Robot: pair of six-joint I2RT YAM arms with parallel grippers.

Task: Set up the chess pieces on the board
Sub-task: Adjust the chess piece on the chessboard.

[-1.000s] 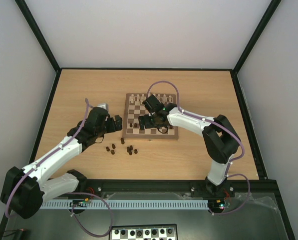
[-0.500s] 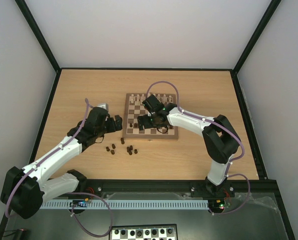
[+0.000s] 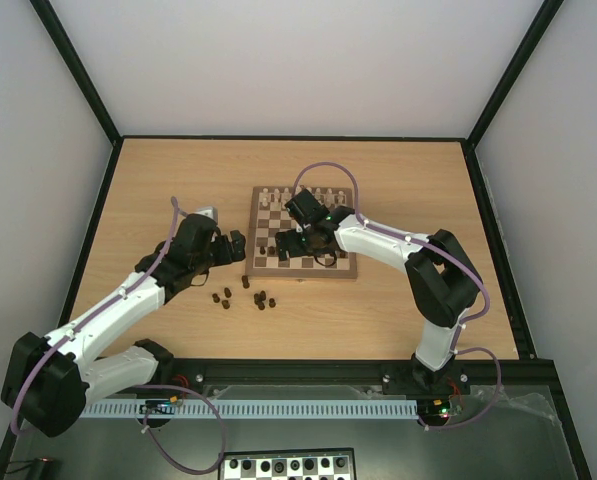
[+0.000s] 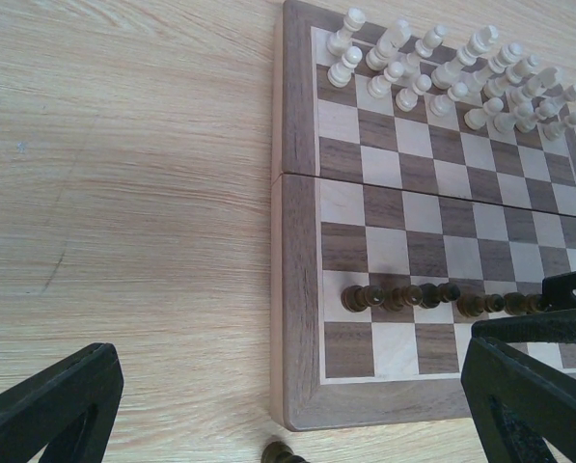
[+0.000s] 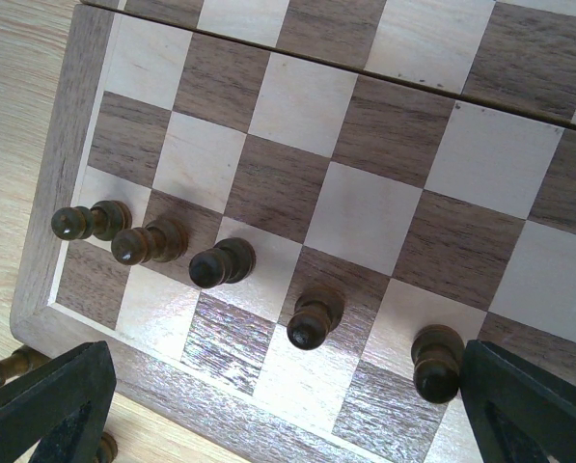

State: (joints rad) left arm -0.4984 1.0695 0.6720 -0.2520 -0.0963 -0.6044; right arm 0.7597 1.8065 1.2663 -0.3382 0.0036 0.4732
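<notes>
Since nothing has moved, our left claw (image 3: 234, 250) and right claw (image 3: 289, 243) gape empty, and loose dark chessmen (image 3: 261, 298) await the board (image 4: 297, 241).

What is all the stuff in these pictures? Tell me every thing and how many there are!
table: one, light wood, under everything
chessboard: one, dark brown and beige squares, middle of the table
pale chessmen: many, cream, crowded on the board's far rows
dark chessmen on the board: at least five, dark brown, in a row near the board's near edge
loose dark chessmen: about seven, dark brown, on the table off the board's near left corner
black-and-white board: one, at the bottom edge of the top view
left arm: one, white and black, reaching towards the board's left side
right arm: one, white and black, reaching over the board
left fingers: two, black, open
right fingers: two, black, open, over the dark row
</notes>
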